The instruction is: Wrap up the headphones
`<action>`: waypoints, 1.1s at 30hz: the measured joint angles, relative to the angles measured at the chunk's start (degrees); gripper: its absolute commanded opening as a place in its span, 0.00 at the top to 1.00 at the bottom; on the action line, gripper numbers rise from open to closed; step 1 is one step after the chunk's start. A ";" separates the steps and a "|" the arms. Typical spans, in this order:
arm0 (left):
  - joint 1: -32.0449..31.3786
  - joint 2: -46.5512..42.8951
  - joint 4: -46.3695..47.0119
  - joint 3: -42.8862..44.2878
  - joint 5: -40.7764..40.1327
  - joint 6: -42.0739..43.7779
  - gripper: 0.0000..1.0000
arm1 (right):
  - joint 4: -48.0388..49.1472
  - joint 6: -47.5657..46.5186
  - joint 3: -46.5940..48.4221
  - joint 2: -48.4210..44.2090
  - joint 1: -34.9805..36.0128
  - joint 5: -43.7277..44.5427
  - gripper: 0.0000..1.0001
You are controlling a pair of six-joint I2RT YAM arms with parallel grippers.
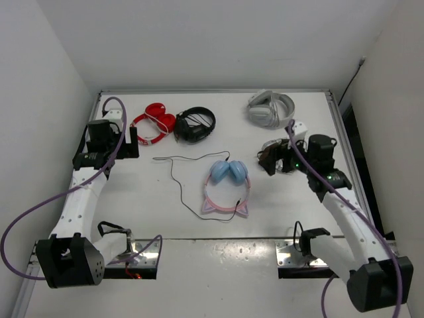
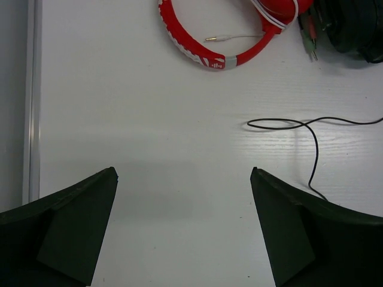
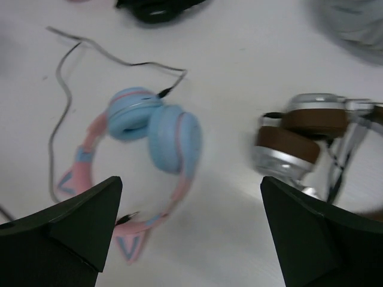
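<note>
The headphones lie flat mid-table, with light blue ear cups folded together and a pink cat-ear headband toward the near side. Their thin black cable runs loose to the left and loops back near the headband. In the right wrist view the ear cups and cable show, blurred. My right gripper is open and empty, just right of the ear cups. My left gripper is open and empty at the far left; the cable's end loop lies ahead to its right.
Red headphones and black headphones lie at the back left. A grey-white pair lies at the back right. A brown-and-silver pair lies under my right wrist.
</note>
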 measured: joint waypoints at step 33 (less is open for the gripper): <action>-0.31 -4.44 -0.37 1.70 -4.24 2.10 0.00 | 1.62 11.19 3.93 36.81 30.38 31.78 0.56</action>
